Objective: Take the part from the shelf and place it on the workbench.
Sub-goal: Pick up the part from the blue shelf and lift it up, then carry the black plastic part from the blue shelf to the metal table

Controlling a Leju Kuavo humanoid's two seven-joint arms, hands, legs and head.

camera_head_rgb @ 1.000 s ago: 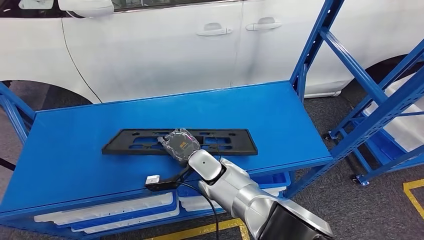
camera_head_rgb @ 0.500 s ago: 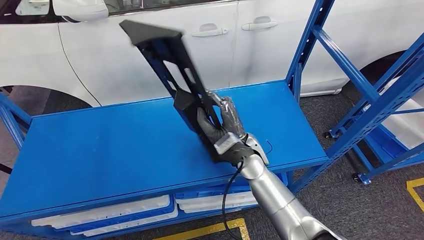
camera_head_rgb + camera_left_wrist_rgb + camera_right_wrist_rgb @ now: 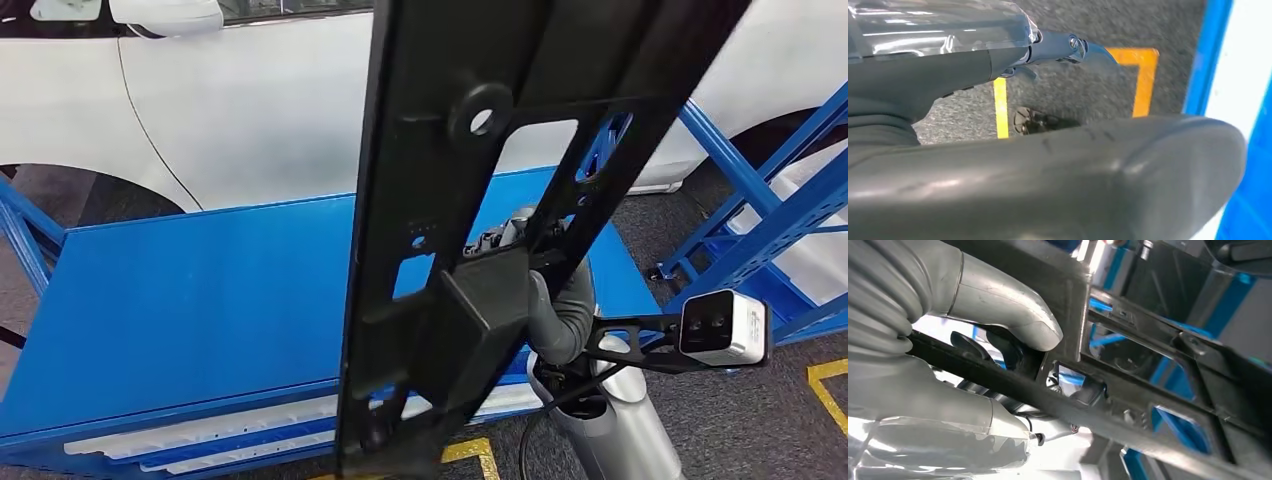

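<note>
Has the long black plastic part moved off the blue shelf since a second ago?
Yes. The long black plastic part lay flat on the blue shelf; now the right hand holds it nearly upright, lifted clear of the shelf and close to the head camera.

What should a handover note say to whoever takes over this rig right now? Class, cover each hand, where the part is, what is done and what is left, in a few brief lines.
Right hand: grips the long black part, thumb pressed on a rib; the part stands almost upright, close to the head camera.
Left hand: hangs over grey floor with yellow lines and holds nothing that can be seen; whether its fingers are apart cannot be told.
Done: the part is off the blue shelf and clear of it.
Left: carry the part to the workbench and set it down. No workbench shows in these views.
</note>
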